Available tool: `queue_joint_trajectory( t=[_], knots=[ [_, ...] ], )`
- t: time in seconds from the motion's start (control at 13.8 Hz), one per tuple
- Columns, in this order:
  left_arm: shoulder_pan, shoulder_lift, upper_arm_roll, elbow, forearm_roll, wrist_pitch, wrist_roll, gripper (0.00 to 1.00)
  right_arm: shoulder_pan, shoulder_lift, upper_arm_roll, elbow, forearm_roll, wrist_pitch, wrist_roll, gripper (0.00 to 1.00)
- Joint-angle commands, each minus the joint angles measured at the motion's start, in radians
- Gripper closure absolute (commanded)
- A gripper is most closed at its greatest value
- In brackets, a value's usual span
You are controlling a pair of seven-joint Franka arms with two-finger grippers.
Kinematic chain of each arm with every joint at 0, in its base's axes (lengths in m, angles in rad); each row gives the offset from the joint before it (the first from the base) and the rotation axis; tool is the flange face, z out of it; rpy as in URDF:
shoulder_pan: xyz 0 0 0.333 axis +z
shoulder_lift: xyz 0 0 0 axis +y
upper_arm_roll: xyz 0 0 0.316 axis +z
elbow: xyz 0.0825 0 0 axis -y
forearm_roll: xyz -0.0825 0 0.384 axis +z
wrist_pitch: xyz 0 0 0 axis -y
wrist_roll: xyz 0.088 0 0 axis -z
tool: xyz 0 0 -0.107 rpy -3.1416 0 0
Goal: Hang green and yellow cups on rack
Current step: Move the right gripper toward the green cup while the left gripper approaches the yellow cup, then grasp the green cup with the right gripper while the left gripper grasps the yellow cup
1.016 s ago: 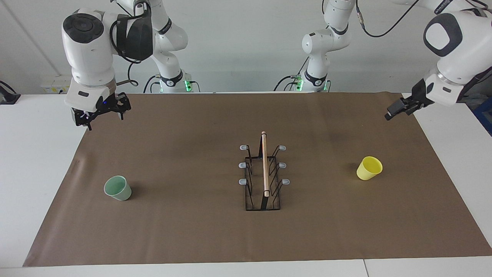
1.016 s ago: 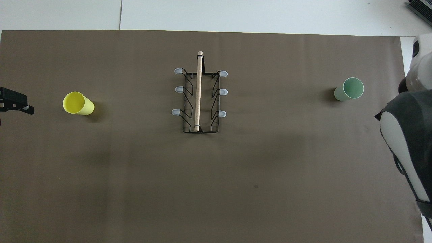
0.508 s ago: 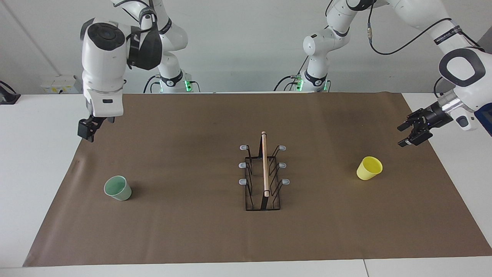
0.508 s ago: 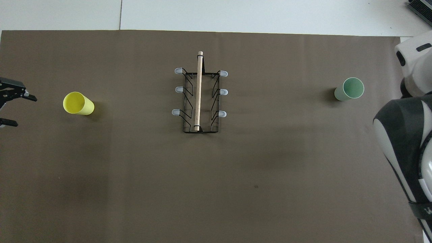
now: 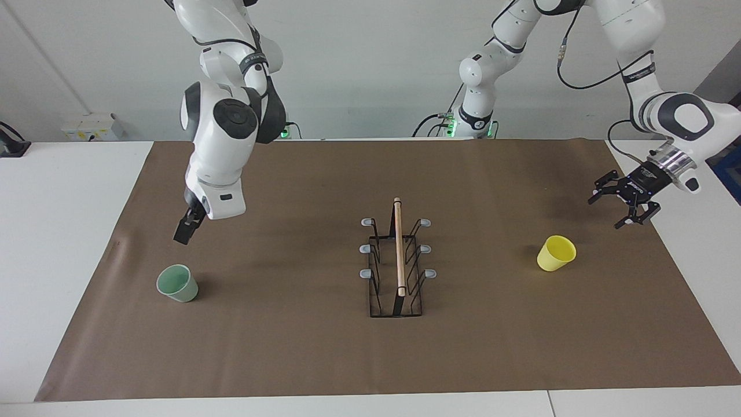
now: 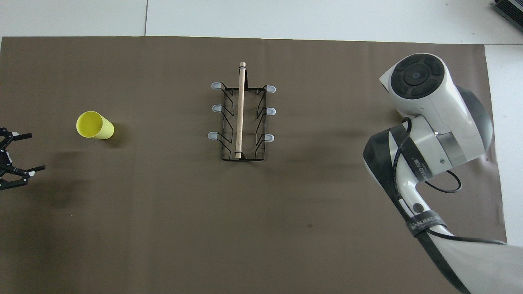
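The pale green cup (image 5: 177, 283) stands upright on the brown mat toward the right arm's end. The overhead view hides it under the right arm. My right gripper (image 5: 186, 228) hangs in the air just above it, pointing down. The yellow cup (image 5: 556, 253) (image 6: 94, 125) stands upright toward the left arm's end. My left gripper (image 5: 605, 212) (image 6: 31, 151) is open and empty, in the air beside the yellow cup, over the mat's edge. The black wire rack (image 5: 397, 260) (image 6: 241, 118) with its wooden rod stands mid-table, its prongs bare.
The brown mat (image 5: 289, 347) covers most of the white table. The right arm's big white elbow (image 6: 429, 118) hangs over the mat at its own end. The arm bases stand at the table's robot edge.
The right arm has swung in from the mat's corner and lowered its gripper to just above the green cup. The left gripper has come down toward the yellow cup and turned. Cups and rack have not moved.
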Motion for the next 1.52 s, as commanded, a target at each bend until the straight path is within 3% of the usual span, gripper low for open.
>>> queue_joint_trajectory(
  t=[0.0,0.15,0.29,0.51,0.65,0.87,1.45],
  knots=[
    [-0.034,-0.120,-0.016,-0.234,-0.192,0.178,-0.040,0.00,0.033,0.036,0.000,-0.055,-0.081,0.083,0.039,0.00],
    [-0.101,-0.131,-0.016,-0.305,-0.324,0.264,-0.036,0.00,0.067,0.071,0.000,-0.104,-0.156,0.130,0.062,0.00],
    [-0.112,-0.117,-0.016,-0.306,-0.392,0.277,-0.022,0.00,0.103,0.142,0.000,-0.105,-0.221,0.130,0.094,0.00],
    [-0.152,-0.109,-0.016,-0.306,-0.496,0.275,0.027,0.00,0.108,0.168,0.000,-0.134,-0.301,0.146,0.125,0.00],
    [-0.154,-0.021,-0.016,-0.285,-0.601,0.274,0.190,0.00,0.104,0.167,0.000,-0.175,-0.365,0.179,0.125,0.00],
    [-0.137,0.007,-0.013,-0.225,-0.613,0.211,0.219,0.00,0.068,0.167,0.000,-0.209,-0.431,0.212,0.125,0.00],
    [-0.209,0.035,-0.016,-0.213,-0.706,0.287,0.248,0.00,0.035,0.147,0.000,-0.305,-0.600,0.297,0.127,0.00]
  ],
)
